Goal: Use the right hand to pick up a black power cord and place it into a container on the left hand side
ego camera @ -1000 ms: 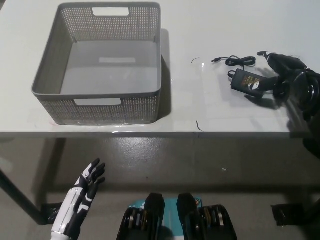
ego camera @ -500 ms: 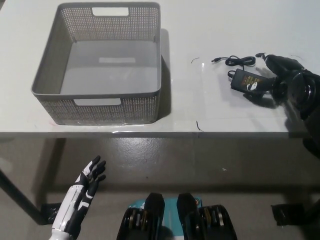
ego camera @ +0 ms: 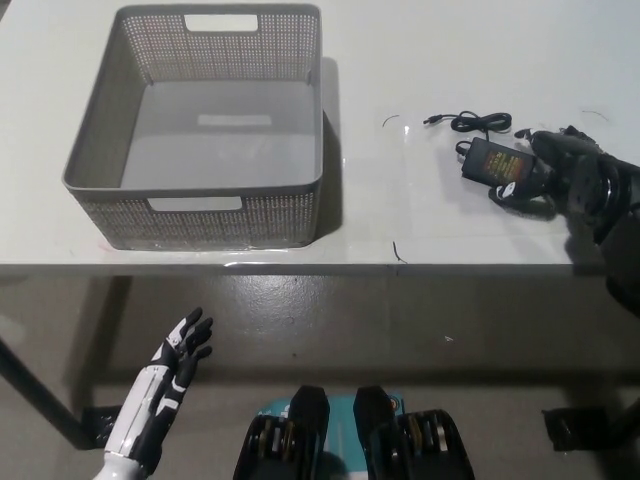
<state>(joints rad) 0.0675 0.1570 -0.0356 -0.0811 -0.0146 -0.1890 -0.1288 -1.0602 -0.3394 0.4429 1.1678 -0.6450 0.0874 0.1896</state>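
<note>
Black power cord with its boxy adapter brick (ego camera: 493,162) is lying on the white counter (ego camera: 420,60), thin cable looped just past the brick. Black right hand (ego camera: 560,172) sits right at the brick's edge, fingers (ego camera: 532,150) reaching onto that end, but honestly can't tell if they've actually closed on it. Grey perforated plastic basket (ego camera: 110,110) with cutout handles stands well apart from those fingers, over on the far side of the counter. White left hand (ego camera: 165,390) hangs below the counter edge, fingers spread, holding nothing.
</note>
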